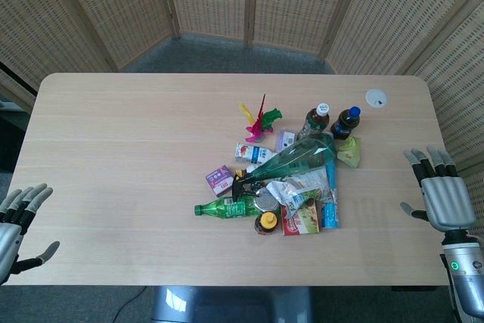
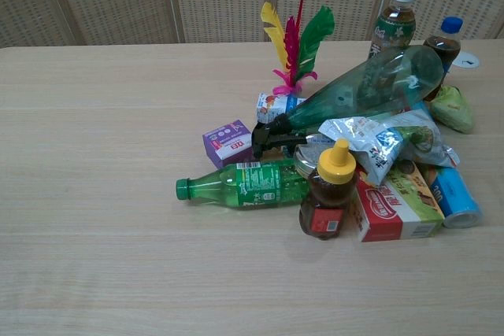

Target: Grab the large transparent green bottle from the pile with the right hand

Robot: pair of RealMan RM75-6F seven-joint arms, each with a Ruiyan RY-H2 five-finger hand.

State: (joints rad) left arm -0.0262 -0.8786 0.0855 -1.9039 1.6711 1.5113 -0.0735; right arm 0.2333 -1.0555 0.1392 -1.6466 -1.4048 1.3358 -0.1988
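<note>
With the right hand point(image 1: 445, 196) spread and empty at the worktop's right edge, the big green bottle point(image 1: 296, 158) lies tilted atop the mid-worktop pile — a careless grab may topple the snack bag point(image 1: 302, 188) — or take the small green bottle point(image 1: 227, 208).

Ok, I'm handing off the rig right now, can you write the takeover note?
Left hand: open, holding nothing, at the table's near left edge.
Right hand: open, holding nothing, at the right edge, well clear of the pile.
Large transparent green bottle: lying tilted on top of the pile at mid-table, dark cap end toward the left, propped on a crinkled silver snack bag. A smaller green soda bottle lies flat in front; don't confuse them.
Done: nothing yet.
Left: reach in with the right hand, grip the large bottle, lift it.
</note>
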